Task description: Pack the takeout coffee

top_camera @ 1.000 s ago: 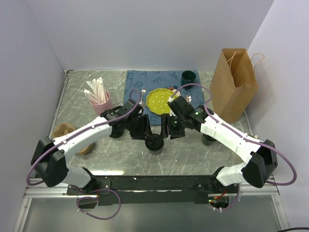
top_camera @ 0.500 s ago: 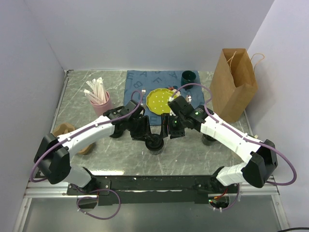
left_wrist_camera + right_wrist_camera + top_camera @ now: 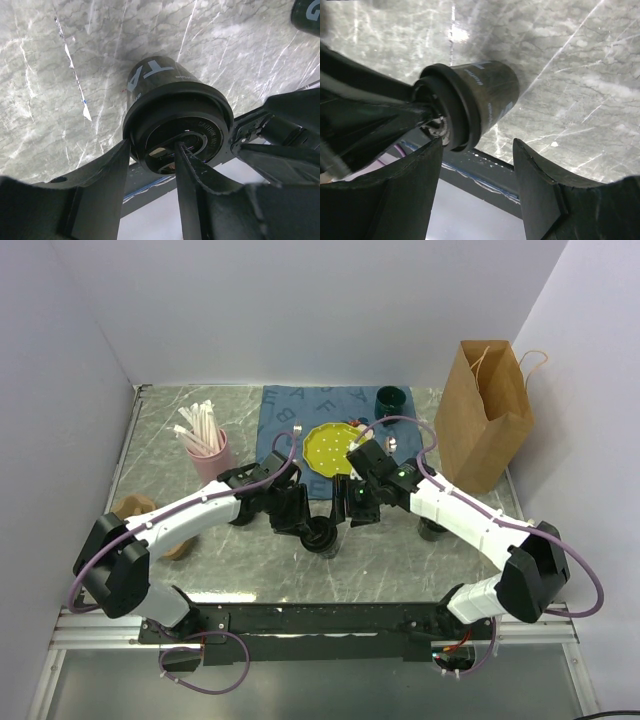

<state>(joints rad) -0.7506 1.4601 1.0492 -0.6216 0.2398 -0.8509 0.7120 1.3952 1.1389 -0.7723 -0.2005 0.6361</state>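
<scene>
Between left tool tips, takeout coffee is being pinched by its lid rim. Right tool is hanging wide beside it. Likely light and crushable, so the stiff rim is looking safest.

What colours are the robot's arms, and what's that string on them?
The left arm and the right arm both have long white shells with chunky black joints. The string is a thin purple cable, and one loops along each arm. The fingers are plain black wedges.
</scene>
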